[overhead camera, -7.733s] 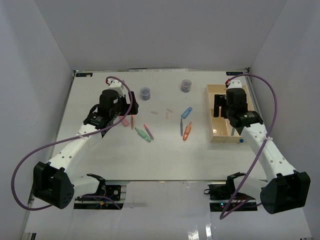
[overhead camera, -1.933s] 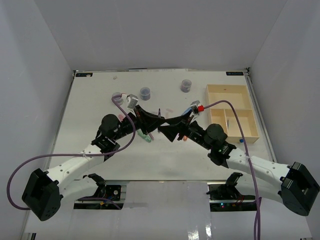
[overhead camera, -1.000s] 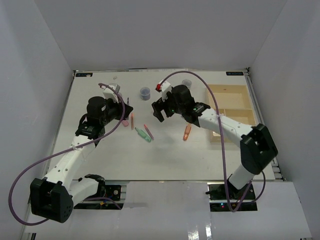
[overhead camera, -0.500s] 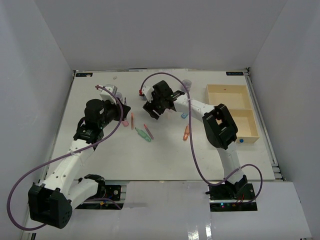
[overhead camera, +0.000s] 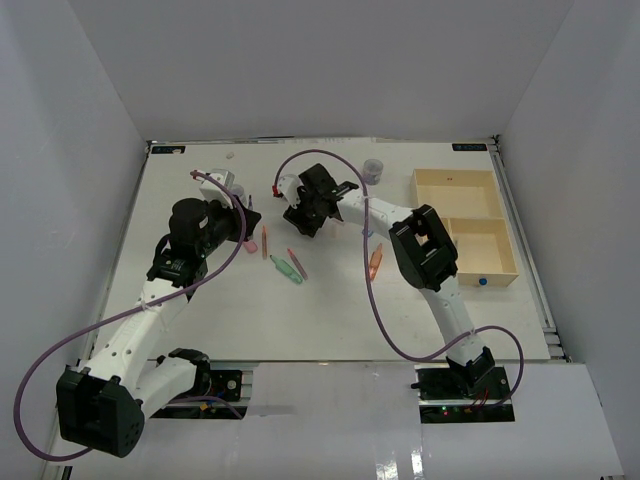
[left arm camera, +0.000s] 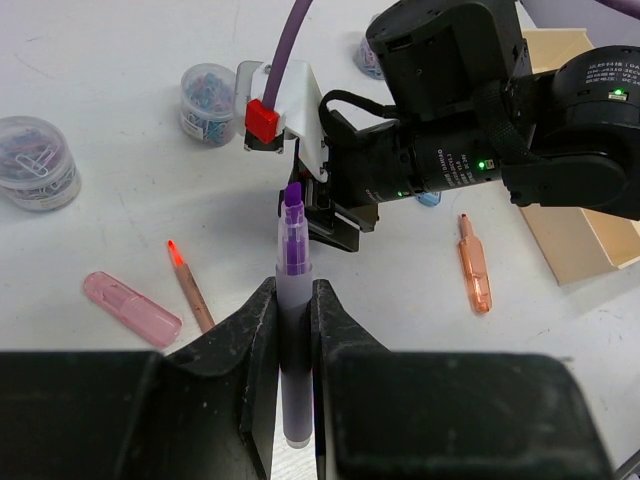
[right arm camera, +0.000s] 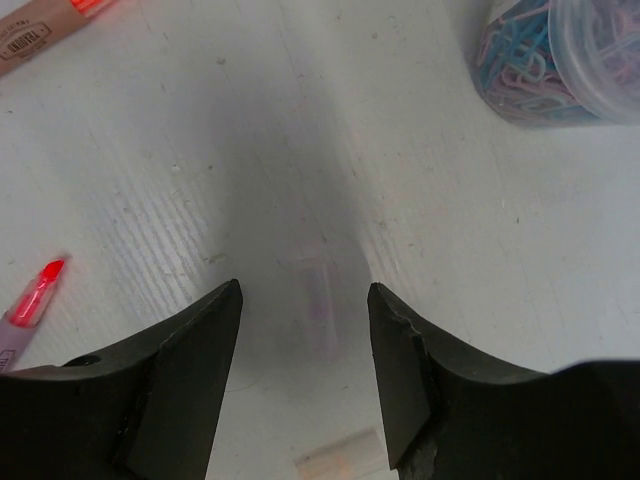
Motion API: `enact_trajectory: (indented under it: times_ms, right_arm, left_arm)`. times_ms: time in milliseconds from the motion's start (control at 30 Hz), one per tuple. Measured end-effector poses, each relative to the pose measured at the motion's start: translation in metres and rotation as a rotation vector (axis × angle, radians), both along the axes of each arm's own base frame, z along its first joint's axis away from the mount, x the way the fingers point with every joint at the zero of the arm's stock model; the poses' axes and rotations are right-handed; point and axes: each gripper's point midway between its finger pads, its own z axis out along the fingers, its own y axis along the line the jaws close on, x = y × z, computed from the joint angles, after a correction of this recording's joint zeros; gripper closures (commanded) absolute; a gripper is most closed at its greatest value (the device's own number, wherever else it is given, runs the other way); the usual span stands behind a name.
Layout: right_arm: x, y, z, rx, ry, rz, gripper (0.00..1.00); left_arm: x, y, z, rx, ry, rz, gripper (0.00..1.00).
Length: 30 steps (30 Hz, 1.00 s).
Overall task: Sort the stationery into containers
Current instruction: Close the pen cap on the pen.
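My left gripper (left arm camera: 293,300) is shut on a purple marker (left arm camera: 292,262), uncapped, with its tip pointing away; in the top view the left gripper (overhead camera: 245,225) is left of centre. My right gripper (right arm camera: 305,300) stands open low over the table, its jaws either side of a small clear cap (right arm camera: 322,300) without touching it. In the top view the right gripper (overhead camera: 304,218) is just right of the left one. The beige tray (overhead camera: 455,192) stands at the far right. An orange marker (overhead camera: 375,262), a green marker (overhead camera: 287,270) and a pink pen (overhead camera: 297,262) lie loose on the table.
A pot of paper clips (right arm camera: 560,60) stands close beyond the right gripper. One more pot stands to the left and one to the right. A pink eraser-like piece (left arm camera: 130,308) and a red-tipped pencil (left arm camera: 188,290) lie near the left gripper. A peach piece (right arm camera: 340,452) lies under the right wrist.
The right arm has swung left from mid-table and come down over the clear cap, its jaws narrowing. The left arm has barely moved and still holds the purple marker.
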Motion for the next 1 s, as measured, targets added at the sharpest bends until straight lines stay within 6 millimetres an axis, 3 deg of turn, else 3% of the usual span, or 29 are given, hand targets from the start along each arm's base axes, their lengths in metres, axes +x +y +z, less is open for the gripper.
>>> enact_trajectory:
  times_ms: [500,767,900,1000]
  right_arm:
    - [-0.002,0.001,-0.002,0.001,0.010,0.007,0.65]
    - [-0.002,0.001,-0.002,0.002,0.015,-0.003,0.91]
    - [-0.002,0.000,0.003,0.014,0.012,-0.029,0.92]
    - [-0.011,-0.005,0.022,0.043,0.004,-0.053,0.92]
  left_arm:
    - [-0.001,-0.001,0.000,-0.002,0.000,-0.010,1.00]
    - [-0.005,-0.008,0.001,-0.013,0.003,-0.052,1.00]
    - [-0.009,-0.014,0.002,-0.023,0.003,-0.093,1.00]
    - [-0.014,-0.020,0.005,-0.034,-0.005,-0.139,1.00]
